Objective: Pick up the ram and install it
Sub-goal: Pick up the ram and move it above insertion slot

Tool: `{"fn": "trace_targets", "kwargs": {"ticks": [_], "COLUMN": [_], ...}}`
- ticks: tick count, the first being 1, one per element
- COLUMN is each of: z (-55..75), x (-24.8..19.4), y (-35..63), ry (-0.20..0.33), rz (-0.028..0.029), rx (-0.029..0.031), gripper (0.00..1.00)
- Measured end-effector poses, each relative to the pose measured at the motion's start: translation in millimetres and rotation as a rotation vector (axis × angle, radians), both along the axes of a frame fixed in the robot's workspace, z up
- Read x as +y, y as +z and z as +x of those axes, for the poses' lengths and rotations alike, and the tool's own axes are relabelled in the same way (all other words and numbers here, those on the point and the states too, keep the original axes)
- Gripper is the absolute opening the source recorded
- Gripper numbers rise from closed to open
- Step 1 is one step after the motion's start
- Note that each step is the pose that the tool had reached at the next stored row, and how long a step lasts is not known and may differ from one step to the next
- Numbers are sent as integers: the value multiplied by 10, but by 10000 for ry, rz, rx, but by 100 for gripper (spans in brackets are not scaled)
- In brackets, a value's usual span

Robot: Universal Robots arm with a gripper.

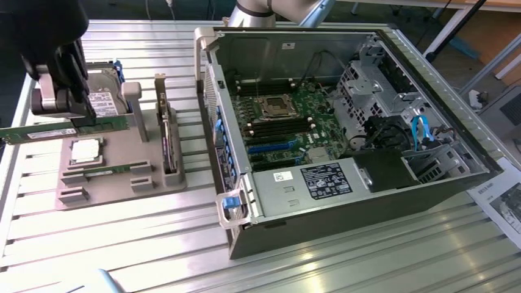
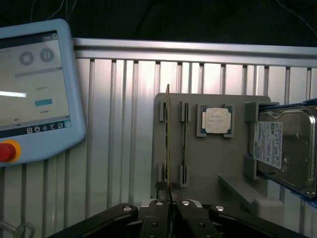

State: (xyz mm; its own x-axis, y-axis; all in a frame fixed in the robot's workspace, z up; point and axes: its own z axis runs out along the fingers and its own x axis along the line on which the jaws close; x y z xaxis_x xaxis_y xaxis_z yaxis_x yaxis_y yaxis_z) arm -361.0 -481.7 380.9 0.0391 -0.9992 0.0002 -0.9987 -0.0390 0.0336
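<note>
Ram pinched by its edge between pressed-in fingers of gripper, held level above grey tray at exterior view's left. Second stick seen lying in tray slot, just beside silver processor chip. Hard drive and upright card seated on same tray. Open computer case set well apart, at exterior view's right. Control tablet seen resting on slatted table in wrist view

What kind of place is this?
Probably a robotics lab bench for computer assembly: an open computer case and a grey parts fixture on a slatted metal table, plus a robot teach pendant.
</note>
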Motion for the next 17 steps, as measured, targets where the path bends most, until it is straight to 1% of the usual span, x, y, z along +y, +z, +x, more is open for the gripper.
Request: {"fn": "trace_targets", "kwargs": {"ticks": [1, 4, 10, 17], "z": [0, 0, 0, 5], "x": [0, 0, 0, 0], "y": [42, 120, 257, 271], "ry": [0, 1, 1, 1], "rz": [1, 1, 0, -1], "rx": [0, 0, 0, 1], "gripper": [12, 12, 12, 12]}}
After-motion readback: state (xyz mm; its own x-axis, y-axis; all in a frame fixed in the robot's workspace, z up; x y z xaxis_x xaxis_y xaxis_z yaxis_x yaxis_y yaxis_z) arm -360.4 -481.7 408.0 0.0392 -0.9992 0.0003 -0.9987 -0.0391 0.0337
